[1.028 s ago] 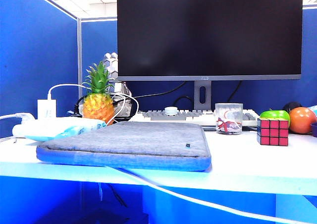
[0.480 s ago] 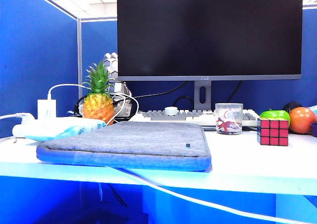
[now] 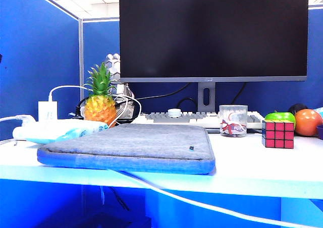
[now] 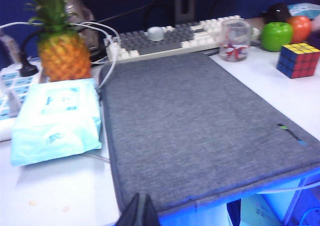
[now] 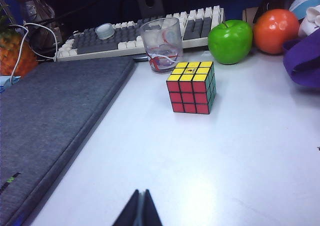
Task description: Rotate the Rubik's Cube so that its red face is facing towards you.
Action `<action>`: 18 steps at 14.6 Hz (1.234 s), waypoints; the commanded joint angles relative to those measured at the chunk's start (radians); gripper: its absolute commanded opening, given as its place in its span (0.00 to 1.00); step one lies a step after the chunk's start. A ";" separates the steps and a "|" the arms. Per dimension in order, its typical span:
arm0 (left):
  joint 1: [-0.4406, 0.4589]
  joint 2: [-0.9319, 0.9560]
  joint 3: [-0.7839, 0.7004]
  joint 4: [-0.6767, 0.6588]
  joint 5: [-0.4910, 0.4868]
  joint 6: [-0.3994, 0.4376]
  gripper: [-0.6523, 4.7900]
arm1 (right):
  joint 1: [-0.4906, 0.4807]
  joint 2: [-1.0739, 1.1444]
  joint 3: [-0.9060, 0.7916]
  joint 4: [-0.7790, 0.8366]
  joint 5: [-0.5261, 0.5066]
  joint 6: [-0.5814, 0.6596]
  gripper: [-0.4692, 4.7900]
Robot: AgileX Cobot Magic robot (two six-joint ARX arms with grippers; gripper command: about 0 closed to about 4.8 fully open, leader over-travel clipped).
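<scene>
Cube position first: the Rubik's Cube (image 5: 191, 87) sits on the white desk (image 5: 200, 161) just in front of the green apple (image 5: 230, 41) and beside the glass cup (image 5: 161, 45), well clear of the grey sleeve (image 5: 55, 111). From the exterior view the red face (image 3: 278, 133) already looks toward me, yellow on top, so I judge the turn is done or nearly so. Both hands hang back from it: the left hand (image 4: 137, 213) is pinched closed over the near edge of the sleeve, the right hand (image 5: 140, 211) closed and empty over bare desk, well short of the cube. If I touch it again, I'd open the right hand wide, come in level, and square the red side without nudging the cup or apple
</scene>
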 commanded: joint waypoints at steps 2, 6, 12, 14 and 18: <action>0.000 0.000 -0.004 -0.042 0.002 0.004 0.11 | 0.000 0.000 -0.009 -0.033 -0.013 -0.005 0.09; 0.000 0.000 -0.023 -0.054 0.122 0.011 0.11 | 0.000 0.000 -0.009 -0.052 -0.044 -0.005 0.09; 0.000 0.000 -0.105 0.101 0.193 0.025 0.11 | -0.001 0.000 -0.009 -0.051 -0.043 -0.006 0.09; 0.000 0.000 -0.105 0.080 0.158 0.023 0.11 | -0.001 0.000 -0.009 -0.051 -0.044 -0.006 0.09; 0.000 0.000 -0.105 0.074 0.159 0.023 0.11 | -0.001 0.000 -0.009 -0.051 -0.044 -0.006 0.09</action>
